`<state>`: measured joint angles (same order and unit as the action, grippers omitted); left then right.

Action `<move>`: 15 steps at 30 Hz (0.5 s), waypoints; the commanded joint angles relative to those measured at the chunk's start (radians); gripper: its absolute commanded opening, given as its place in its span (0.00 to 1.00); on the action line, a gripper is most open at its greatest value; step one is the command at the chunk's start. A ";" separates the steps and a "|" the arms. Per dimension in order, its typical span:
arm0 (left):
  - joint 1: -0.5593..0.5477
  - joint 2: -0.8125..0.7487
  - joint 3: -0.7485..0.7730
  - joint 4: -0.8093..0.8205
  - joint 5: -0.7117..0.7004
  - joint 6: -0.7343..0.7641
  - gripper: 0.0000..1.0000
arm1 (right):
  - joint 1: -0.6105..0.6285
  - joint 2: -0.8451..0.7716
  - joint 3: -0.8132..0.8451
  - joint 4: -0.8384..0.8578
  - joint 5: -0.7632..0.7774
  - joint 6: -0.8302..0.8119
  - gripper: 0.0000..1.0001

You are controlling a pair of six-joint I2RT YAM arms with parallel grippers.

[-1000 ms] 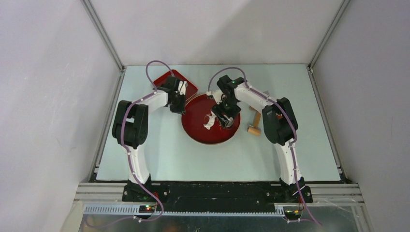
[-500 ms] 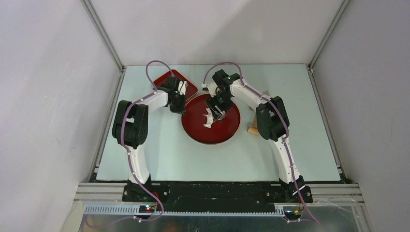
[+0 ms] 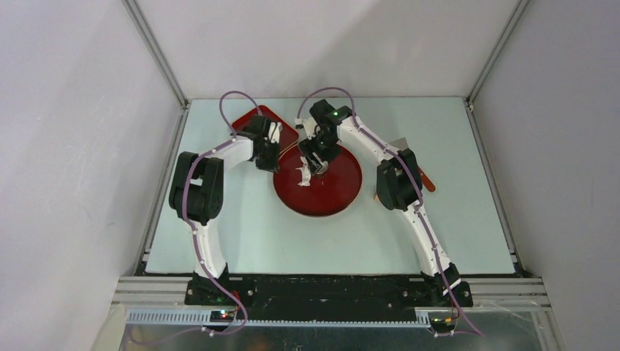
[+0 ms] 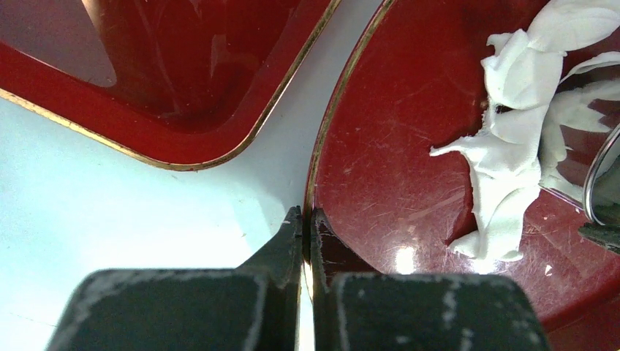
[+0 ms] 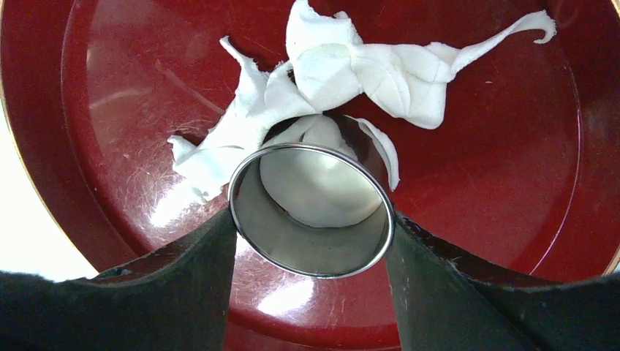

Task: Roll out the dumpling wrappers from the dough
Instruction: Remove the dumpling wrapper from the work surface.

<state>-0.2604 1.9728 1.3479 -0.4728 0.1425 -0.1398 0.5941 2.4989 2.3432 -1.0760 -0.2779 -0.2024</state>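
A round red plate (image 3: 329, 194) lies mid-table. My left gripper (image 3: 272, 164) is shut on its gold-edged left rim (image 4: 343, 95), the fingertips (image 4: 307, 216) pinching it. My right gripper (image 3: 316, 162) hangs over the plate's back left, shut on a shiny metal ring cutter (image 5: 314, 245). Inside the ring shows a round white dough disc (image 5: 314, 194), a dumpling wrapper. Ragged white leftover dough (image 5: 365, 69) lies crumpled against the ring's far side and appears in the left wrist view as a torn strip (image 4: 512, 168).
A square red tray (image 3: 284, 128) sits behind the left gripper, its corner (image 4: 183, 110) close to the plate. A wooden-handled tool (image 3: 426, 179) lies right of the plate, mostly hidden behind the right arm. Pale table (image 3: 256, 234) lies in front.
The right arm has swung left and back across the plate with the ring cutter, and the leftover dough has shifted left with it. The left arm has not moved.
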 commanded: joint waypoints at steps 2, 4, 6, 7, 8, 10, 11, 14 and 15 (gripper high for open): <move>-0.005 -0.051 -0.010 0.006 0.007 0.014 0.00 | -0.027 -0.104 -0.005 -0.022 -0.008 -0.001 0.23; -0.005 -0.050 -0.009 0.006 0.007 0.014 0.00 | -0.042 -0.166 -0.069 -0.025 -0.006 -0.019 0.23; -0.005 -0.051 -0.010 0.005 0.008 0.014 0.00 | -0.057 -0.219 -0.134 -0.018 -0.002 -0.030 0.23; -0.005 -0.051 -0.009 0.005 0.006 0.014 0.00 | -0.063 -0.249 -0.157 -0.010 -0.002 -0.030 0.23; -0.005 -0.051 -0.009 0.005 0.006 0.014 0.00 | -0.073 -0.262 -0.207 0.013 -0.004 -0.029 0.23; -0.005 -0.050 -0.009 0.005 0.006 0.014 0.00 | -0.085 -0.286 -0.268 0.053 -0.007 -0.023 0.24; -0.006 -0.051 -0.009 0.005 0.006 0.014 0.00 | -0.090 -0.286 -0.288 0.060 -0.009 -0.021 0.24; -0.005 -0.049 -0.009 0.005 0.006 0.014 0.00 | -0.091 -0.253 -0.297 0.072 -0.029 -0.012 0.26; -0.007 -0.049 -0.010 0.005 0.005 0.014 0.00 | -0.091 -0.246 -0.299 0.079 -0.035 -0.005 0.26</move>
<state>-0.2607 1.9724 1.3479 -0.4728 0.1432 -0.1398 0.4969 2.2505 2.0659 -1.0538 -0.2790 -0.2153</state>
